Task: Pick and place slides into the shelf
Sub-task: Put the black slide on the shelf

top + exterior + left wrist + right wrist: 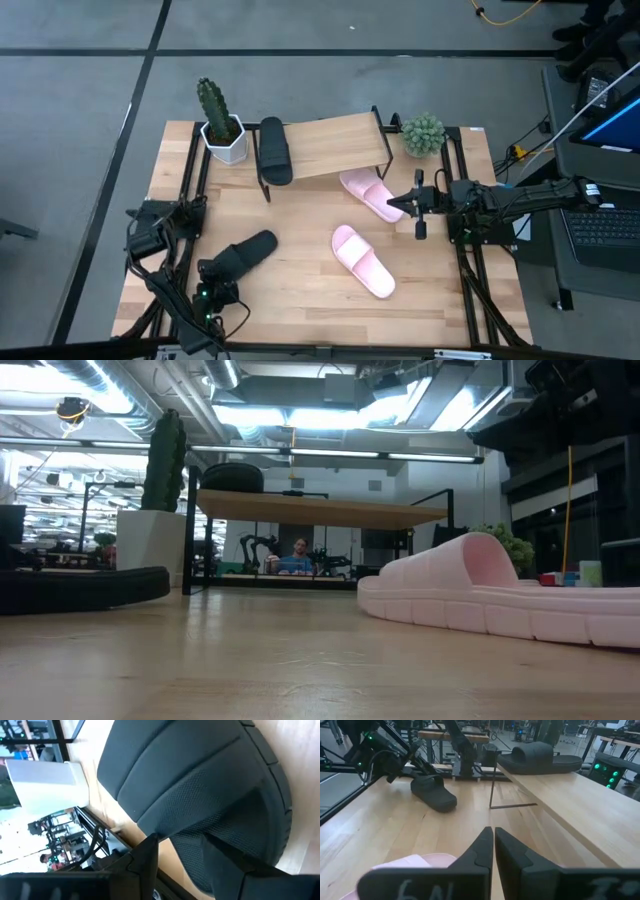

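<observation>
"6N" marking on the right tool (493,851), further characters illegible

My two arms are dark, jointed and hung with black cables, green lights glowing at my left wrist; my right fingers (485,851) are matte black wedges above a plate with pale handwritten marks
</observation>
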You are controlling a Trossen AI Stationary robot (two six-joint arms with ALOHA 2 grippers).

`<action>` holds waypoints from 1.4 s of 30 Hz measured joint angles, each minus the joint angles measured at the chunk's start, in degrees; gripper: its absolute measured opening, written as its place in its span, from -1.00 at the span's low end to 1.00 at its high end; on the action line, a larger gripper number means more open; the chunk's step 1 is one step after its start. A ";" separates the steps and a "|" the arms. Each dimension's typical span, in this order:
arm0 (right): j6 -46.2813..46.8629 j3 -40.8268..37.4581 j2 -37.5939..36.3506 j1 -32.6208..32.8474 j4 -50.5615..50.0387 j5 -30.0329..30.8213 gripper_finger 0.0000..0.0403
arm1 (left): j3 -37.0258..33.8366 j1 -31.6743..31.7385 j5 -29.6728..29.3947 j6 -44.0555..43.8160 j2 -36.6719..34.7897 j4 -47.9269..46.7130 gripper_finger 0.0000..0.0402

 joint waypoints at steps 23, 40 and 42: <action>1.38 -0.04 0.00 -0.01 0.09 0.00 -0.90 | 3.26 7.50 -19.00 -4.34 0.09 0.89 -0.30; 1.33 -0.04 0.00 0.00 -0.23 -0.02 -0.90 | 4.00 15.48 -22.19 -4.30 0.09 4.65 -0.30; 1.31 -0.04 0.00 0.00 -0.39 0.00 -0.90 | 4.00 15.85 -22.03 -4.30 0.09 4.72 -0.30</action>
